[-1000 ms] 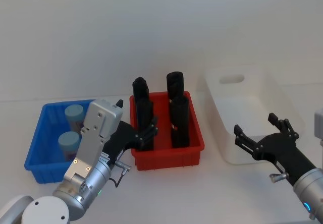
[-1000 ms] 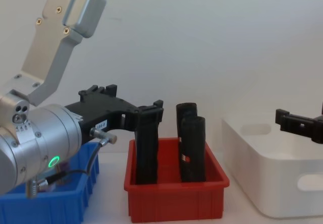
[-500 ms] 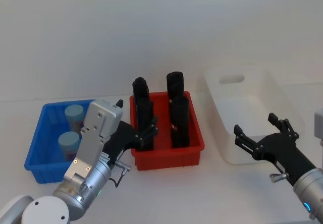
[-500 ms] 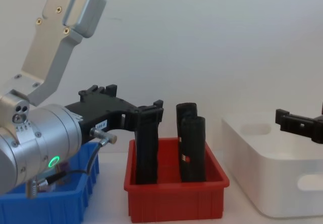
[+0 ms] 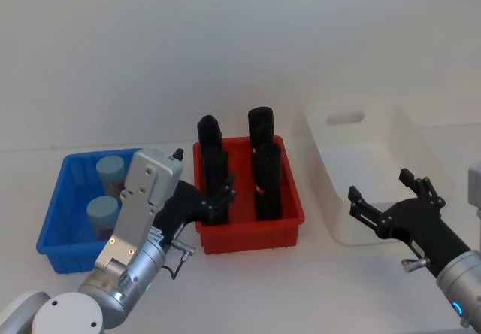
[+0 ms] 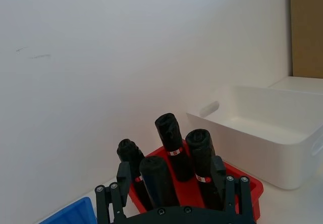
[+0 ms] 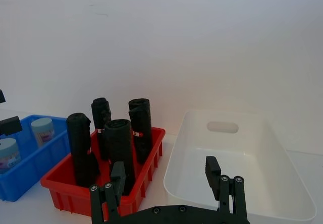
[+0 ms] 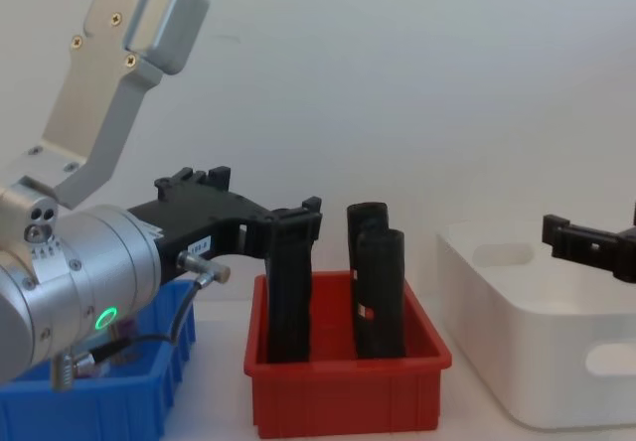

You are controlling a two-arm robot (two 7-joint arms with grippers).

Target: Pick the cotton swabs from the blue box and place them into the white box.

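**Nothing gripped on either side**

Head view: the cotton swabs (image 5: pixel 110 170), two jars with pale blue lids, stand upright in the blue box (image 5: pixel 51 225) at the left of the table (image 5: pixel 263 289), one behind the other. Just beside it, in the middle, a red bin (image 5: pixel 248 238) holds four tall black containers (image 5: pixel 261 123). The white box (image 5: pixel 319 153) sits to the right. The left gripper (image 5: pixel 203 180) is raised at the red bin's left side, between the two coloured bins, with its fingers spread wide and empty. The right gripper (image 5: pixel 379 185) hangs at the near edge of the white box, fingers likewise apart and holding nothing.

Left wrist view: the parted fingers frame the black containers, with a corner of the blue box to one side and the white box beyond.

Right wrist view: the open fingers point toward the white box; the swabs show in the blue box past the red bin.

Chest view: the left gripper reaches in large from the left above the blue box, one fingertip level with the top of a black container; whether they touch cannot be told. A finger of the right gripper shows above the white box.
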